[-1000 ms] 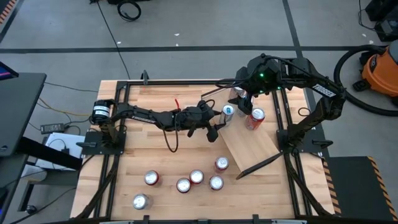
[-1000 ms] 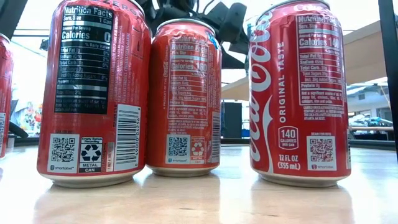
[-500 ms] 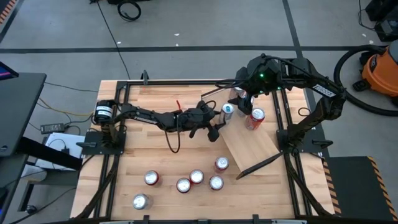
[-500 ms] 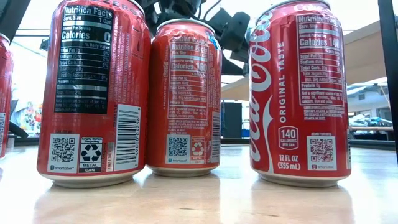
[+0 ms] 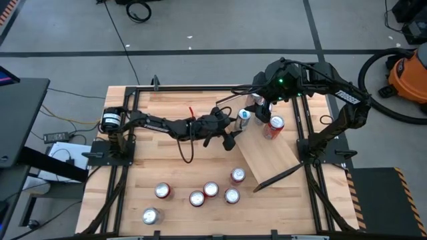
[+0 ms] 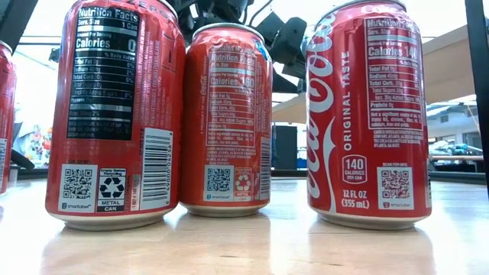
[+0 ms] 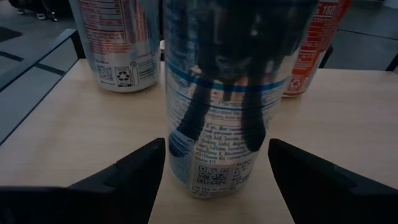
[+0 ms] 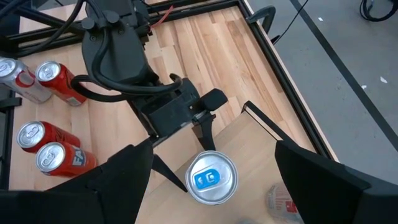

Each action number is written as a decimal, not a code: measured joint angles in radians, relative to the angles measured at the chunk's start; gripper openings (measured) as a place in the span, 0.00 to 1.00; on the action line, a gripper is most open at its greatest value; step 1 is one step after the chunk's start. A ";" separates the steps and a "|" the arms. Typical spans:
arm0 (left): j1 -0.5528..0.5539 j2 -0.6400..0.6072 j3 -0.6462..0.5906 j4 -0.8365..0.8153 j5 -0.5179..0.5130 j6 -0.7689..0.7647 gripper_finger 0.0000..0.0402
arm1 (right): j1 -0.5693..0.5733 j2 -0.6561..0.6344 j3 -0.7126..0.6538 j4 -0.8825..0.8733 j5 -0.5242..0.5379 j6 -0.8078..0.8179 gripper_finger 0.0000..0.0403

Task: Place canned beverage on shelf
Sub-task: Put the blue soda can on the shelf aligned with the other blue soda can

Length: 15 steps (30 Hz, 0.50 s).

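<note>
The silver can (image 5: pixel 244 119) stands upright on the far-left end of the shelf (image 5: pixel 270 152), which lies at an angle on the worktop (image 5: pixel 167 167). The left gripper (image 7: pixel 214 165) is just beside it, fingers (image 7: pixel 134 168) closed on either side, gripping it. The right gripper (image 8: pixel 208 158) hovers above, fingers spread. A red can (image 5: pixel 273 125) stands near on the shelf.

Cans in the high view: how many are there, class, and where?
9. Six cans cluster on the table, low in the picture. Three stand on the shelf, one partly under the right arm; others may be hidden.
</note>
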 joint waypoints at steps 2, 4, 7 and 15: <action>0.000 0.000 0.000 0.000 0.012 0.000 0.73 | 0.000 0.000 0.000 0.000 0.000 0.000 0.87; 0.000 0.000 0.000 0.000 0.016 0.000 0.73 | 0.000 0.000 0.000 0.000 0.000 0.000 0.87; -0.001 0.000 0.000 0.000 0.016 0.000 0.73 | 0.000 0.000 0.000 0.000 0.000 0.000 0.87; -0.001 0.000 0.000 -0.002 0.019 -0.002 0.73 | 0.003 0.000 0.000 0.000 0.000 0.002 0.87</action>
